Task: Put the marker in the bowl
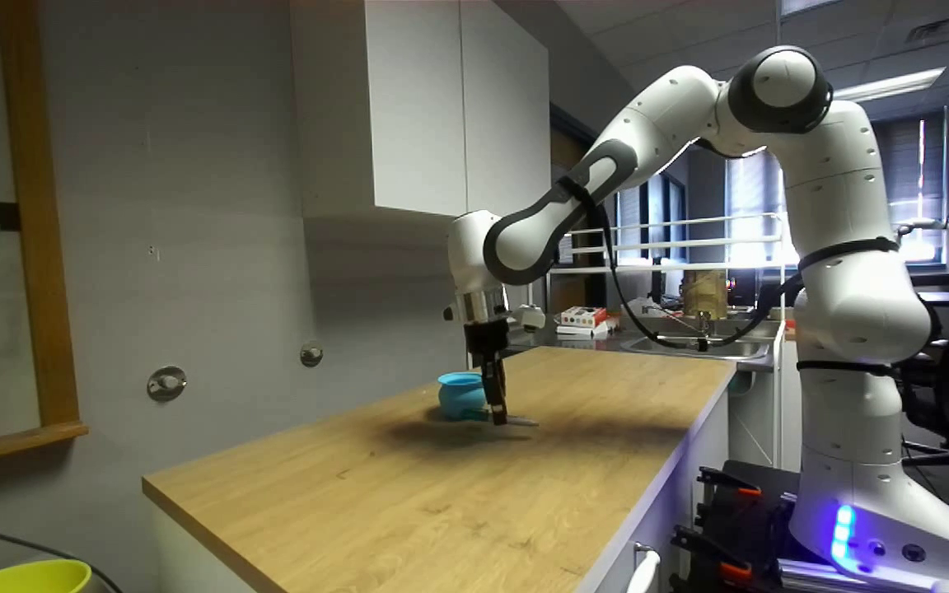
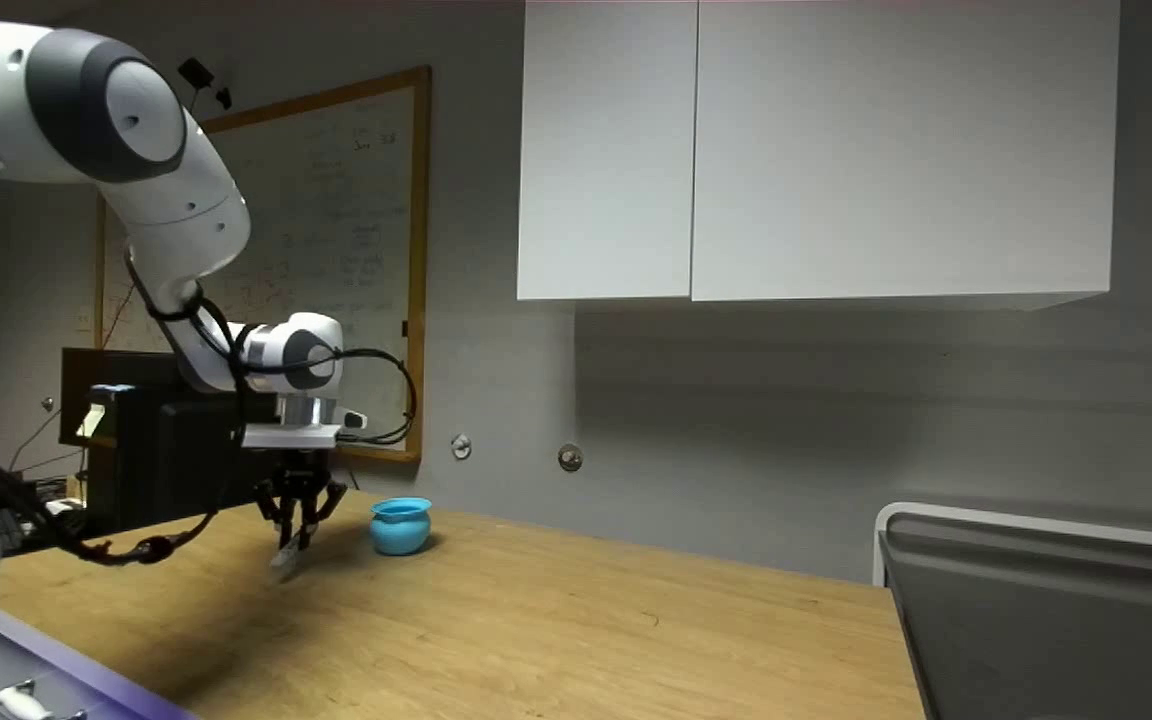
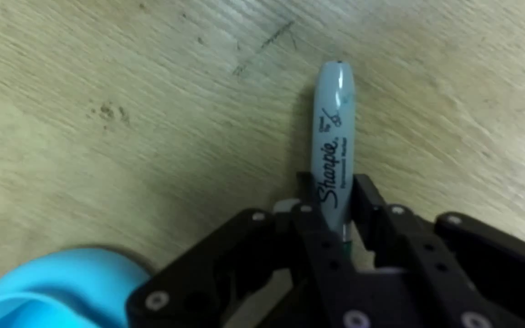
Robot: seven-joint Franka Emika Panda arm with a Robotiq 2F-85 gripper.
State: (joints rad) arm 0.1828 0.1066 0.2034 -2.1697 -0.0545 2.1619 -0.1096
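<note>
Marker [image 3: 332,127]: not in the bowl [image 2: 401,527] yet, but just beside it. Pinched snug between the closed jaws of the gripper [image 3: 334,184], with a black finger [image 3: 368,202] pressed to each long side. So lying crosswise to the pinch, with the gray end poking out away from the bowl and the green end closer to it. Lined up long-ways past the bowl's side, not straight at it. Hard to tell if touching the table [image 2: 576,620] or a tiny bit above.

Grab most likely done; lift and drop probably left to do. Best to go up first, higher than the bowl's rim, then sideways over its mouth, then let go. Could knock the bowl with the green end if moved across too low. Could also get stuck across the rim if let go flat, so maybe tilt one end down.

Just one arm [image 1: 646,128], near the bowl. On the bowl's far side from the marker, the gray wall [image 1: 219,206]. Much higher than the bowl, a white cupboard [image 2: 896,150].
</note>
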